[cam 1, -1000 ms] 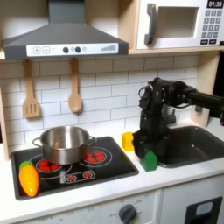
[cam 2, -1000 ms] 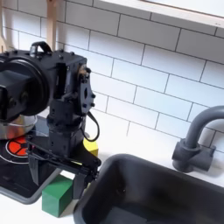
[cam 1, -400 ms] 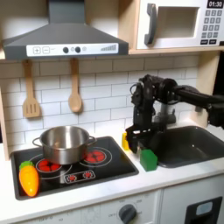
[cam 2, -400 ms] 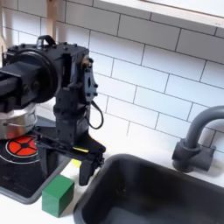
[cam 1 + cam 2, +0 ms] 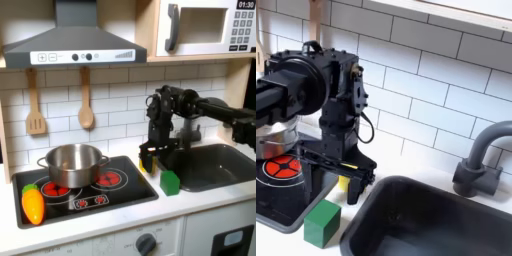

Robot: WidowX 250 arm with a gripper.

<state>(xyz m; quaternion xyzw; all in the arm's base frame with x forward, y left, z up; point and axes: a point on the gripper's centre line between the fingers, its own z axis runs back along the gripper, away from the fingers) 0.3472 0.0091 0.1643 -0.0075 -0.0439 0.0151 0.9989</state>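
First exterior view, gripper [image 5: 154,160] with jaws spread, lowered over a yellow block [image 5: 146,160] at the stove's [image 5: 120,195] right edge, green block [image 5: 170,183] just beside it on the counter [image 5: 150,212], steel pot [image 5: 71,164] on the left burner, sink [image 5: 222,166] to the first exterior view's right.

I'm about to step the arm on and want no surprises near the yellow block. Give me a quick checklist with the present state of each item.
1. Gripper over the yellow block: ok, its fingers stand on either side of the block in the second exterior view.
2. Gripper open: ok, jaws are apart.
3. Block grasped: no, the jaws are still open.
4. Green block clear of the gripper: ok, it sits apart, nearer the camera.
5. Pot out of the way: ok, it stands on the stove, to the first exterior view's left of the arm.
6. Sink edge clearance: ok, a strip of counter shows between the fingers and the sink.
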